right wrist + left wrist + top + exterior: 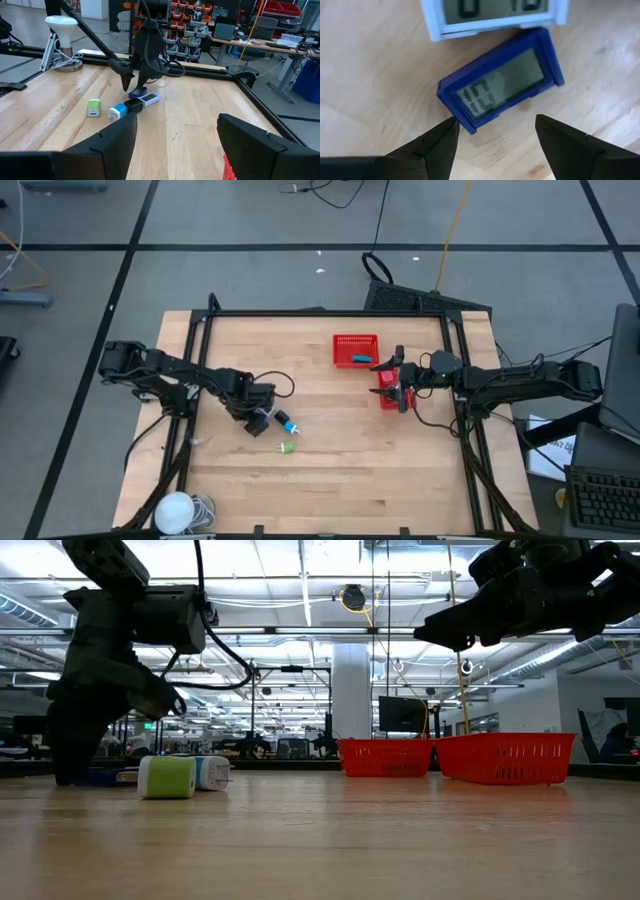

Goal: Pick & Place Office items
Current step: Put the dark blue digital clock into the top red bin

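The office items lie left of the table's middle. A dark blue little clock (500, 87) lies flat on the wood, with a white one (490, 15) just beyond it. A blue-and-white piece (285, 423) and a green piece (287, 447) lie close by. My left gripper (495, 130) is open, pointing down low over the blue clock's near edge. My right gripper (402, 385) is open and empty, held high above a red basket (505, 758). My left gripper comes from above with its fingers spread on either side of the blue clock's near edge. One fingertip (451, 125) stands right at the clock's corner (465, 127); I cannot tell whether it touches. The clock lies flat on the table.
A second red basket (355, 350) sits toward the far edge with a blue item inside. A white lamp (175, 510) with coiled cable stands at the near left corner. A black frame rail (330, 313) borders the table. Bare wood spreads across the near middle.
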Motion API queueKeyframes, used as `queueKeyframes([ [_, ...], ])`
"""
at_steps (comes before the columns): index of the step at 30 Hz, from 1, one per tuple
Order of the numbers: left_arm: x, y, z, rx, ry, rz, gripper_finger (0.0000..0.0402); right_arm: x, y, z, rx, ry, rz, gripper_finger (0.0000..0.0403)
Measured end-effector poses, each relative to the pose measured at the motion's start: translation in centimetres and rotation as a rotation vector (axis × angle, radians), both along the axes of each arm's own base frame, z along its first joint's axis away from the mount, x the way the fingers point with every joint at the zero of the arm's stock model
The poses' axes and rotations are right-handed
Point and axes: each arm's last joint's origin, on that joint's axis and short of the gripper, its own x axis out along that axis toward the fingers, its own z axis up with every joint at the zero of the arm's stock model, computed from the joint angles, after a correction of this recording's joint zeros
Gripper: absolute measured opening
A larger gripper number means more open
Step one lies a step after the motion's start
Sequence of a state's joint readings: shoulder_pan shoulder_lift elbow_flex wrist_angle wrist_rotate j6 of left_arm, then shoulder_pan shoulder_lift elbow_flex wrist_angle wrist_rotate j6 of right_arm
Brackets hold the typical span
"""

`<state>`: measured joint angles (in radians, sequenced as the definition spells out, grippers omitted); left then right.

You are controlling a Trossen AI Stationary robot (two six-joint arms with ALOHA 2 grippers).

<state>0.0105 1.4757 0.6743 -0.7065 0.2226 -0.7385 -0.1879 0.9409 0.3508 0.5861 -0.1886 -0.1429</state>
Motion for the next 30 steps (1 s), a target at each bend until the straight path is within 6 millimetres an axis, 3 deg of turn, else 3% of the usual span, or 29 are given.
queueKeyframes([
  [3, -0.1, 0.0, 0.0, 0.009, 0.008, 0.001, 0.0271, 0.0, 0.0, 0.0, 0.0, 0.0, 0.0, 0.0263],
  [8, -0.7, 0.4, 0.0, 0.038, 0.123, 0.269, 0.0271, 0.0, 0.0, 0.0, 0.0, 0.0, 0.0, 0.0263],
  [10, -0.8, 0.5, 0.0, 0.056, 0.143, 0.295, 0.0271, 0.0, 0.0, 0.0, -0.001, 0.0, 0.0, 0.0263],
  [25, -0.2, -0.5, -0.1, 0.25, -0.045, -0.523, 0.0271, 0.0, 0.0, 0.0, -0.002, 0.003, 0.0, 0.0263],
  [30, 0.0, -1.0, -0.1, 0.307, -0.069, -0.625, 0.0271, 0.0, 0.0, 0.0, -0.002, 0.003, 0.0, 0.0263],
])
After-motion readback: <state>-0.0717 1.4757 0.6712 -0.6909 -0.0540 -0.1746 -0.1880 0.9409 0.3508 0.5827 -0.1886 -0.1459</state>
